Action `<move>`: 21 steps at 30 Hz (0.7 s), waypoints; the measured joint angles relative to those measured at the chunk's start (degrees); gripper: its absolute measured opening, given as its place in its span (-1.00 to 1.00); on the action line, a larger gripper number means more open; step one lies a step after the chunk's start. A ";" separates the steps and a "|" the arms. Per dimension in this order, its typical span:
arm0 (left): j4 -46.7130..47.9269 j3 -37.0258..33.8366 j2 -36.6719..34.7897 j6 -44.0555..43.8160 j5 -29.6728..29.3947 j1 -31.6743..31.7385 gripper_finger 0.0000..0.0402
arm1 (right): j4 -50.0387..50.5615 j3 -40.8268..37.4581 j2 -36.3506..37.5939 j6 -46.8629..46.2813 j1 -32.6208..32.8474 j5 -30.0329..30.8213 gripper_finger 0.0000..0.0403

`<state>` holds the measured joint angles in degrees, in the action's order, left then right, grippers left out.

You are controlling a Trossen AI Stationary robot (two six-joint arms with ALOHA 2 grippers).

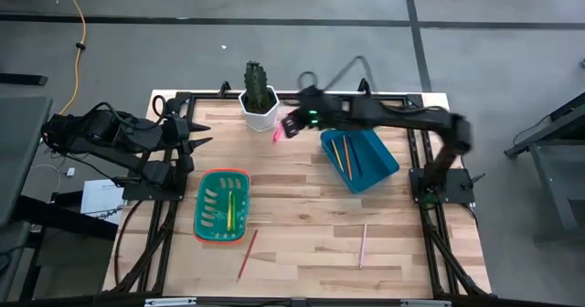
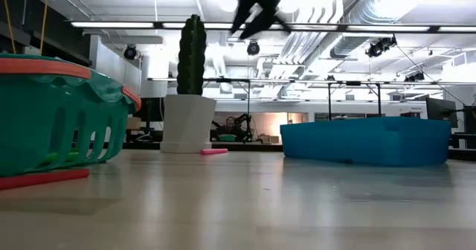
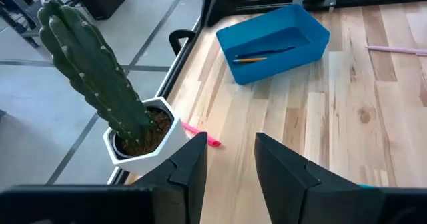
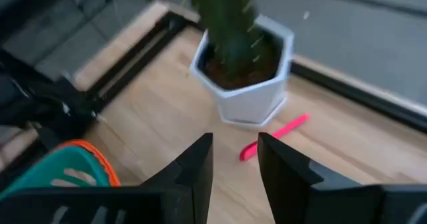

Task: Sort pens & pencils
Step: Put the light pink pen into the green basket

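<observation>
**Risk note: pink pen lies tight against the cactus pot**

Right gripper moves fast at upper centre of the high view, above the hot-pink plastic pen; fingers spread, holding nothing. The pen lies flat on the pale wooden surface, just beside the white hexagonal pot of the green cactus.

Likely failure: on descent a finger catches the pot wall and tips or shoves the plant, or it nudges the pen so it rolls towards the surface edge. A closure off the pen's middle could also let it swing or drop in transit.

Left gripper waits at the left edge, fingers apart, empty.

Elsewhere: three thin pencils in the blue rectangular tray; pens in the green basket with orange rim; a red pencil and a salmon pencil lie loose in the lower part of the high view.
</observation>
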<state>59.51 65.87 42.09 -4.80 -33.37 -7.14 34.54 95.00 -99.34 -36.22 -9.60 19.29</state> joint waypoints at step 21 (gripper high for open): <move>-3.64 0.00 0.42 -8.39 0.53 0.00 -0.44 | -32.03 -48.11 39.31 -19.87 29.09 -22.49 -0.45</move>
<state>55.88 65.87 42.51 -13.19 -32.83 -7.14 2.51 46.89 -60.03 -56.09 19.49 -3.20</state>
